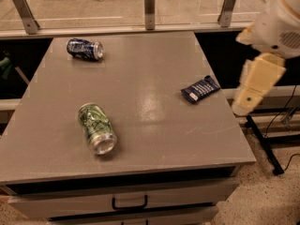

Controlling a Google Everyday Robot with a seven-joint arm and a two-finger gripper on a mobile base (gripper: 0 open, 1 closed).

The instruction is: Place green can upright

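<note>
No text can be read anywhere. The green can (97, 128), near left, shows only a green-and-white pattern. The dark blue can (84, 48), far left, and the dark wrapper (200, 88), right, carry pale marks — none legible. The gripper (255, 86), off the table's (154, 64) right edge, bears no legible marking.

We face a table (140, 144). On it, the nearer can (97, 128) lies on its side at front left, and the farther can (84, 48) lies on its side at back left. A packet (200, 89) sits near the right edge. Our arm (258, 81) hangs beyond that edge, with the gripper in view.
</note>
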